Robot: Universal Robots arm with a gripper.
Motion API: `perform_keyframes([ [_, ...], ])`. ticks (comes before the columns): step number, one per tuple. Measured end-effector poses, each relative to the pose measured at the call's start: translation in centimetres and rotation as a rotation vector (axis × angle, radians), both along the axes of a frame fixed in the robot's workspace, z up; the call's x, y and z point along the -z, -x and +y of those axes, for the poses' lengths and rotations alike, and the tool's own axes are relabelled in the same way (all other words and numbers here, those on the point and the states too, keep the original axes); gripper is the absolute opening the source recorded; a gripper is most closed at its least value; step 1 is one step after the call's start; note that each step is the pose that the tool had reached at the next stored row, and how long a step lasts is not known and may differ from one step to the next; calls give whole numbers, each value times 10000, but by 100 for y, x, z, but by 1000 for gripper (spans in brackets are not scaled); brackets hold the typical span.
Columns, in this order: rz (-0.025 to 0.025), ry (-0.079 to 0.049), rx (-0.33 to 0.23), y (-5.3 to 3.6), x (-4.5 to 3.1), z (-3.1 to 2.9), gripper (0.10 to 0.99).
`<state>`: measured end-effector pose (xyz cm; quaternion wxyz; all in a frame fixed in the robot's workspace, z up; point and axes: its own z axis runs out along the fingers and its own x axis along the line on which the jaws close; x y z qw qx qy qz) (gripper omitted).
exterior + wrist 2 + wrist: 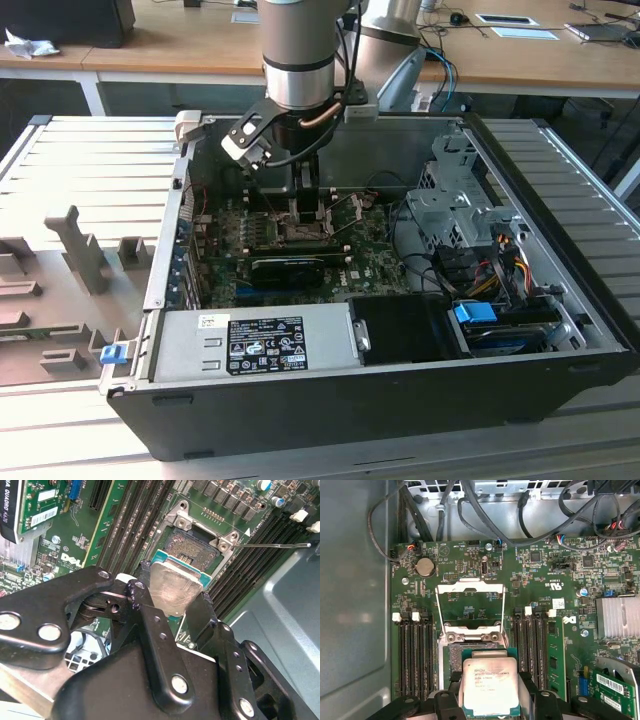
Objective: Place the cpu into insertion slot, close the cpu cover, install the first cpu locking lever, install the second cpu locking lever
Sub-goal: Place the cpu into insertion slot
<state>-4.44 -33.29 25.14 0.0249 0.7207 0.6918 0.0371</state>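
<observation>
An open computer case lies on its side on a slatted metal worktop, and the arm reaches down into its far half, toward the exterior view's left, over the green motherboard.

The jaws are pinching the cpu by two opposite edges, one black finger on each side. In both wrist views its dull silver top faces up. The chip hangs over the insertion slot, covering part of it and leaving the dark centre bare on the exterior view's right side. In the second wrist view it looks slightly tilted; whether any edge touches the socket cannot be told.

The cpu cover stands swung up and open on the exterior view's right side of the slot, with the board visible through its square window. A thin wire locking lever sticks out sideways from a corner of the socket, unlatched.

Black memory slots run along both sides of the socket. In the exterior view a graphics card lies just near of it, a grey power supply fills the near edge, and a drive cage sits at the exterior view's right
</observation>
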Motion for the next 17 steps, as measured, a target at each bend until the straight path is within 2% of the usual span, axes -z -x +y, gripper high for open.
perform_keyframes([
  [8, -1, -2, 4, 1, 13, 15, 529],
  [11, -1, -1, 1, 0, 45, 50, 529],
  [13, -1, -1, 2, 7, 99, 83, 529],
  [17, 0, -1, -6, 12, 180, 97, 529],
])
